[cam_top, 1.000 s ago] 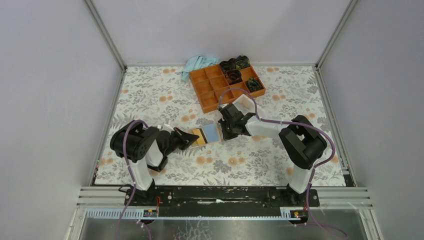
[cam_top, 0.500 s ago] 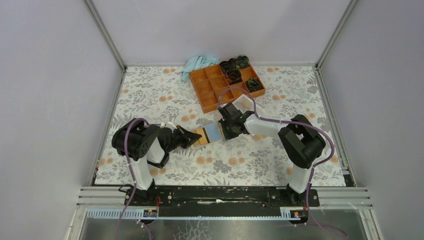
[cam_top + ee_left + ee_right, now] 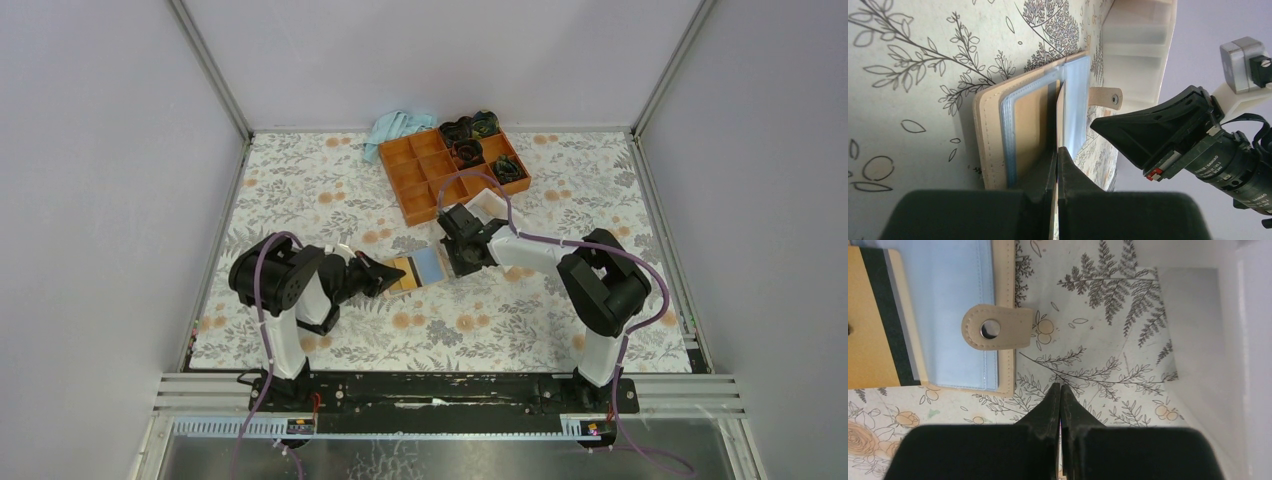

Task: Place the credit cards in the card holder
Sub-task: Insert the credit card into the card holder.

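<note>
My left pincer (image 3: 1057,150), clenched on the yellow credit card (image 3: 870,325), has edged rightward at the card holder (image 3: 985,135); my right pincer (image 3: 1060,387) is clenched empty.

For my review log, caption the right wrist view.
Shut right gripper beside open tan leather card holder, yellow black-striped card over its blue sleeves.

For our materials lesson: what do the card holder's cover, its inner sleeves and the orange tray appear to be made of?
Card holder cover: tan leather or imitation, matte, with a stitched edge and a metal snap on its tab. Inner sleeves: clear flexible plastic, glossy and see-through. Orange tray: likely rigid moulded plastic, uniform colour; too small to be sure.
</note>
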Controlling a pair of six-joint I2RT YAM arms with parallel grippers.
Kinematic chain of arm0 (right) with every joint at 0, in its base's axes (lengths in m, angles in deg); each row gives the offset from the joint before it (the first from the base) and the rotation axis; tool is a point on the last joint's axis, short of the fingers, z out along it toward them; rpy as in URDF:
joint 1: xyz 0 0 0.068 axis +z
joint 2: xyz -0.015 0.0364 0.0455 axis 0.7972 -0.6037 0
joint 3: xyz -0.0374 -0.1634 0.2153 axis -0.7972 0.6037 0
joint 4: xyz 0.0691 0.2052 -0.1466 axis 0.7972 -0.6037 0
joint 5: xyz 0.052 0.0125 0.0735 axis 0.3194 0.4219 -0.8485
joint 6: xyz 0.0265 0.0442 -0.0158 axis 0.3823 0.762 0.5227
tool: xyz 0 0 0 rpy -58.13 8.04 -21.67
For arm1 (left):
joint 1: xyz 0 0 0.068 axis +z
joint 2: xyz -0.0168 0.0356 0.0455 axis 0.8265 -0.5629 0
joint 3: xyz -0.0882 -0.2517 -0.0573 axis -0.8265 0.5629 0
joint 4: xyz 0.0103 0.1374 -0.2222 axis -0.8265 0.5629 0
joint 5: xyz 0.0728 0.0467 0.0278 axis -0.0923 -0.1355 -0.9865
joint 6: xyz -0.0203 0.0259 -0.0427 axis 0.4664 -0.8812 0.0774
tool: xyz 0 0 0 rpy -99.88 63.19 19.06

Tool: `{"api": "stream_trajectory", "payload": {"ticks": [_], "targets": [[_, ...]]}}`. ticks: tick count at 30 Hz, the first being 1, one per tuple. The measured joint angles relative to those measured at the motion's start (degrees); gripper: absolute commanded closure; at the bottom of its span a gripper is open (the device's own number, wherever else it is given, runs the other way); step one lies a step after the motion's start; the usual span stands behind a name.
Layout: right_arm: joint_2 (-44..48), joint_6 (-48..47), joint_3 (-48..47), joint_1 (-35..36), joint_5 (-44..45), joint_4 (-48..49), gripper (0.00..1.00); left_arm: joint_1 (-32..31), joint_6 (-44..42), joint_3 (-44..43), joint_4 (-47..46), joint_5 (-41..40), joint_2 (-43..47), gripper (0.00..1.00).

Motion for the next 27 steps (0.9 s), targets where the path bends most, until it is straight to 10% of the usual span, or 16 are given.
{"api": "stream_trajectory", "payload": {"ticks": [27], "targets": [[-6.38,-3.48,-9.77,-0.48,-0.20,-2.84,1.00,0.00,0.15,-1.29,-0.79,1.14,-1.64,0.82]]}}
